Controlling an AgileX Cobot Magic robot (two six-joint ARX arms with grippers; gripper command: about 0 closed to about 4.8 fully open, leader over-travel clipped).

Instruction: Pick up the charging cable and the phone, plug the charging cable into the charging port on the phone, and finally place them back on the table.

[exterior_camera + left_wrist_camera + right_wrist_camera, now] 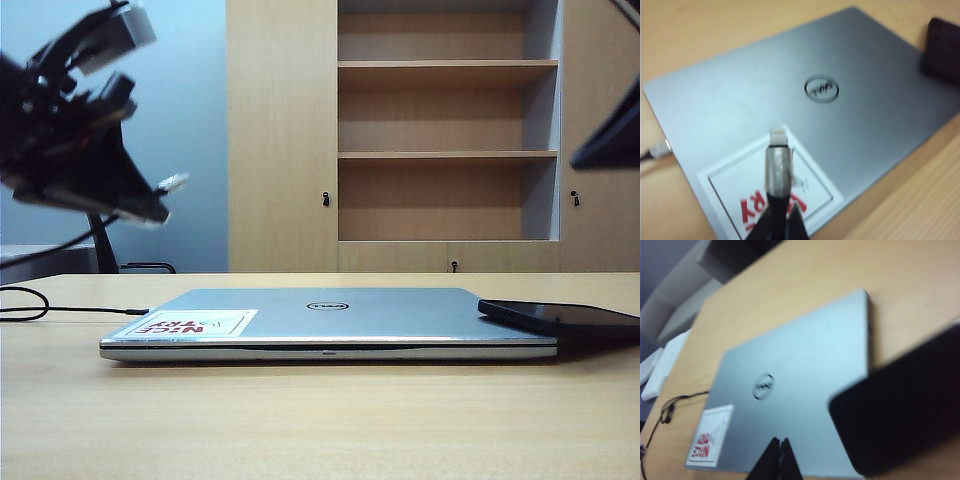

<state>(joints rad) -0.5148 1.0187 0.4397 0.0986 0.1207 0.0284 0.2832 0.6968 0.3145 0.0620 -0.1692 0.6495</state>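
Table (320,420): Dell laptop (330,320) (sticker reads 'NICE TRY'); left end effector (774,227) grips charging cable (777,160).

Silver laptop (340,320) with a red-lettered white sticker (195,323) — black phone (560,318), black cable (40,305) — on pale beige wood-grain table (320,420).

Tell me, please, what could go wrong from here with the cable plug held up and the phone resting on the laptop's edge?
1. The phone overhangs the laptop; a nudge from the shut, empty right gripper might slide it off.
2. The left gripper pinches the charging cable just behind its plug, above the lid; the trailing cord could snag and twist the plug.
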